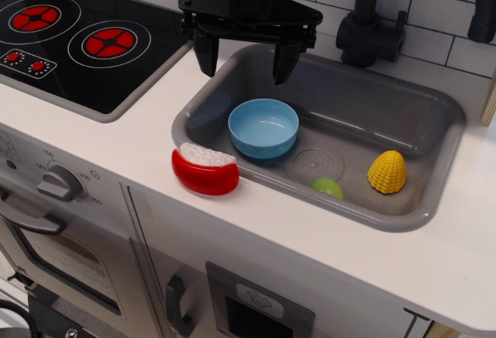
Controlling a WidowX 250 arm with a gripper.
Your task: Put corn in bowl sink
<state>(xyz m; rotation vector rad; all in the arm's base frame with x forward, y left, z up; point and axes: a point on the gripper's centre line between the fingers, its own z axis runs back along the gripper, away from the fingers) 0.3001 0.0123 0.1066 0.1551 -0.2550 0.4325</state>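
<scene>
The yellow corn (pixel 387 172) lies in the right front part of the grey sink (pixel 434 105). The light-blue bowl (pixel 263 127) stands empty in the sink's left part. My black gripper (pixel 246 65) hangs open and empty above the sink's back left corner, just behind the bowl and well left of the corn.
A small lime-green toy (pixel 328 188) lies by the drain (pixel 313 165). A red dish with a white top (pixel 205 170) sits on the counter at the sink's front left rim. A black faucet (pixel 372 20) stands behind the sink. A black stove top (pixel 77 39) lies to the left.
</scene>
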